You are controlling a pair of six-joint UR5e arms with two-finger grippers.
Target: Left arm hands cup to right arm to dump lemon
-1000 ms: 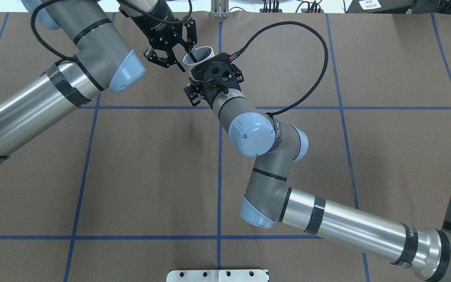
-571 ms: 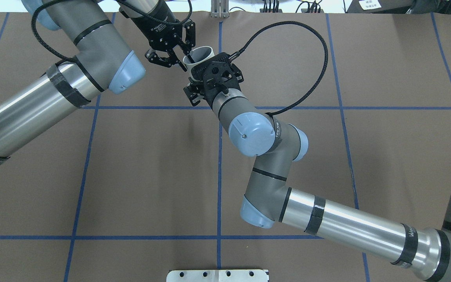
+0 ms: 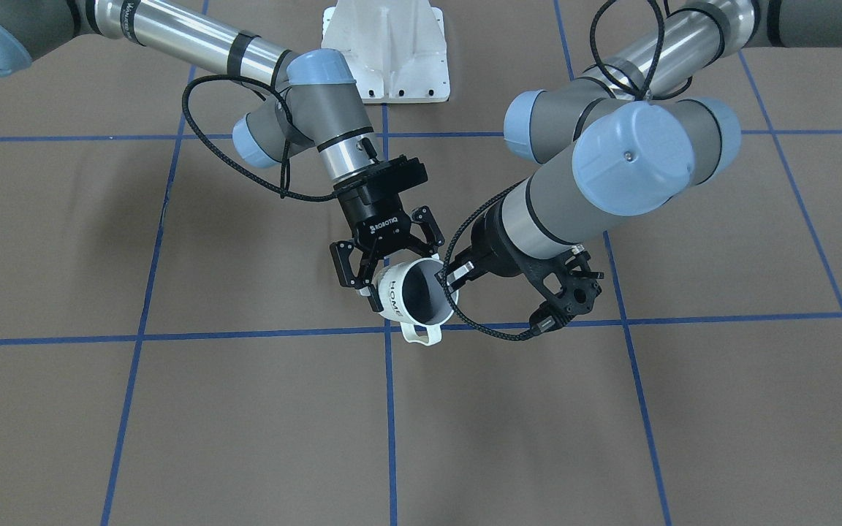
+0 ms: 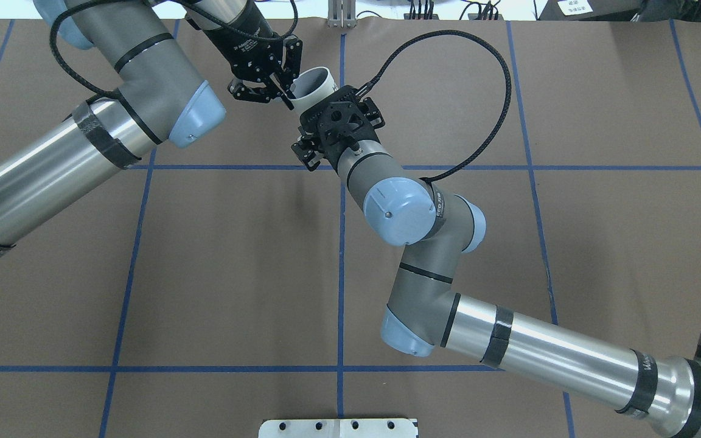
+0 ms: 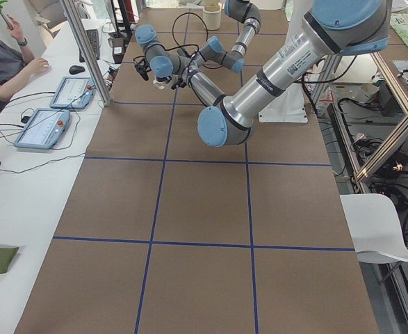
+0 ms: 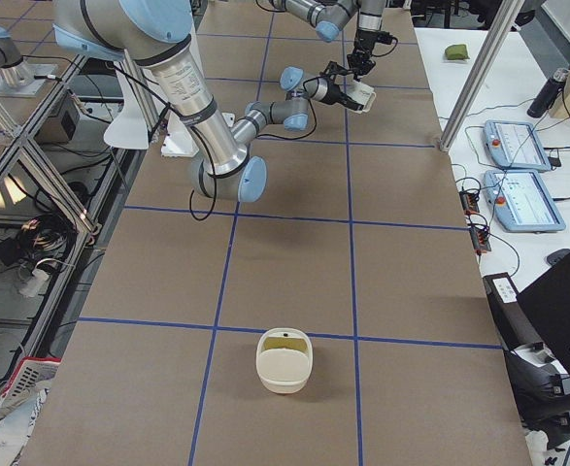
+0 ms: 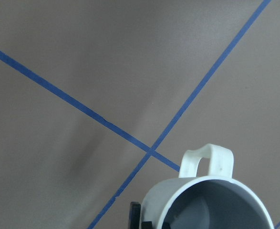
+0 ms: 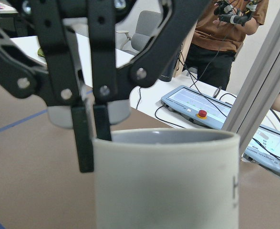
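**Handover above the grid:** We find the cup (image 3: 392, 292) lifted clear of the brown table (image 4: 216, 261), out toward the operators' side near the centre line, caught between two arms. The left gripper (image 8: 93, 143) pinches the rim, one finger (image 8: 85, 143) outside the wall and its partner inside, closed on it. The right gripper (image 3: 403, 274), marked ROBOTIQ, is spread wide with a finger on either side of the cup's body, the near pad against the lettered side; whether it presses, we cannot tell. The handle (image 7: 211, 151) hangs downward. Open brown surface crossed by blue tape lines (image 4: 339, 274) lies beneath and all around the pair. We spot a cream tub (image 6: 283, 361) well apart, toward the robot's right end, and a white side desk (image 6: 518, 107) with control pendants (image 6: 522, 146) beyond the far edge.
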